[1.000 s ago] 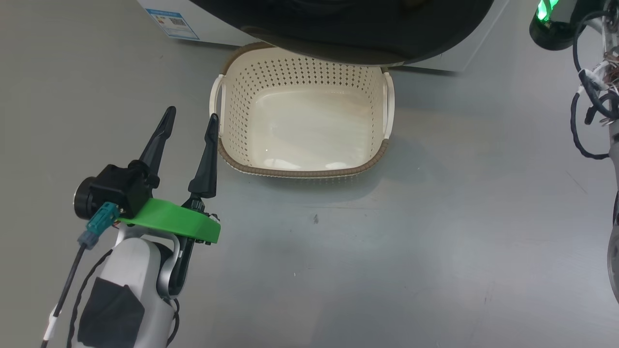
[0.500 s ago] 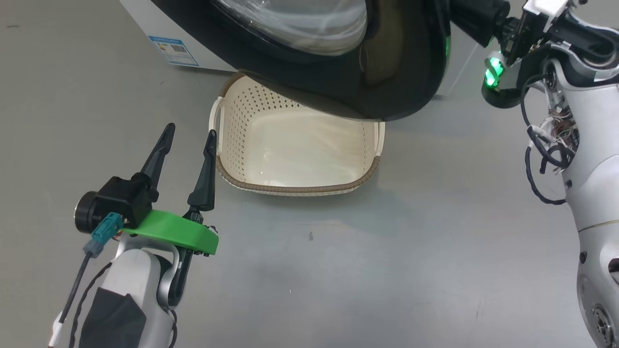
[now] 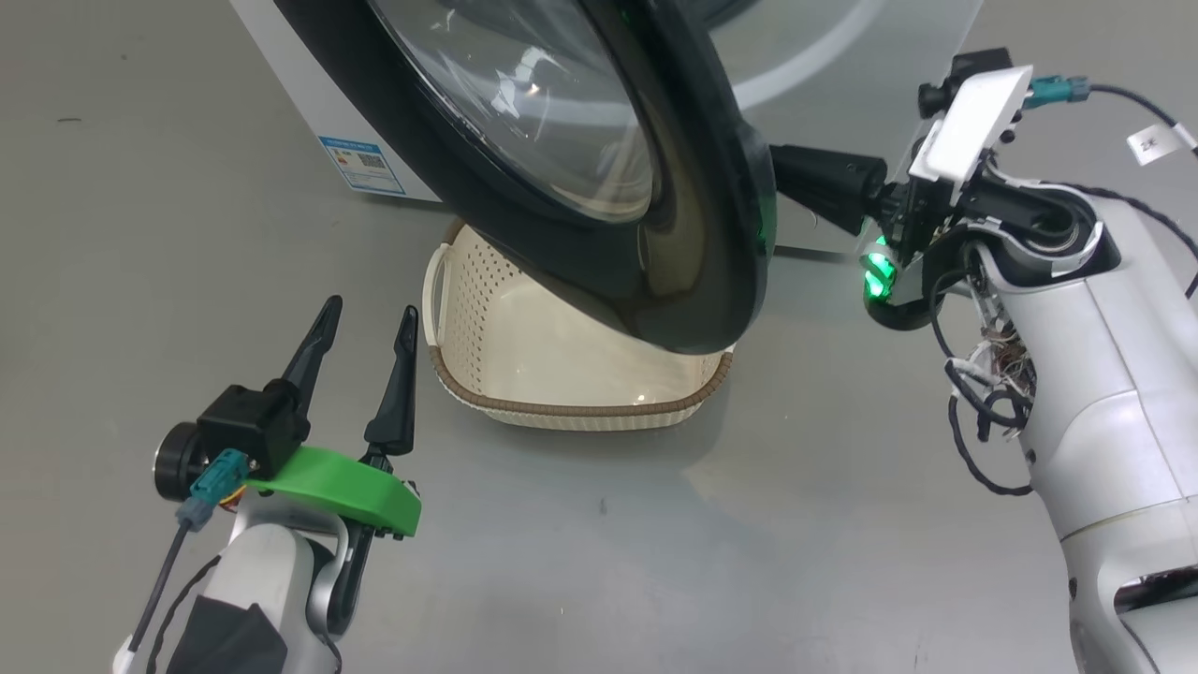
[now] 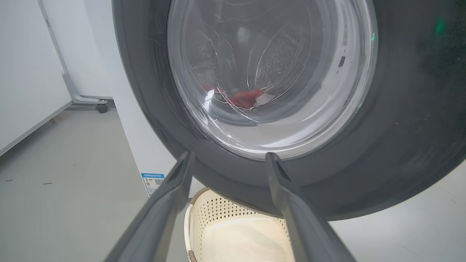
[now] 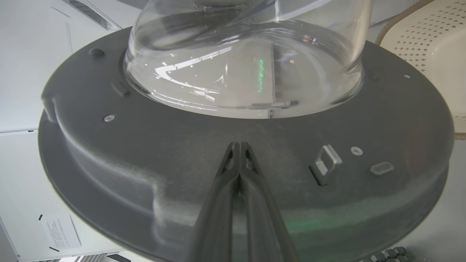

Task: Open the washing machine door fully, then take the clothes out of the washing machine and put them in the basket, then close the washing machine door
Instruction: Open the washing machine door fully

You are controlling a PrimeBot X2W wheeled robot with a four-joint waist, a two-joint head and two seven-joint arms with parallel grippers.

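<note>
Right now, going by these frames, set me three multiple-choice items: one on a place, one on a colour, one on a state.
1. Where is the basket?
A. On a shelf
B. On the floor, below the swung-out door
C. On a chair

2. What colour are the clothes seen through the door?
A. Red
B. Blue
C. Yellow

3. How is the right gripper?
A. Wide open
B. Shut on clothes
C. Shut and empty, by the door's inner face

1 B: the head view shows it on the floor with the door's edge over it.
2 A: red cloth shows through the door in the left wrist view.
3 C: its fingers meet with nothing between them.
</note>
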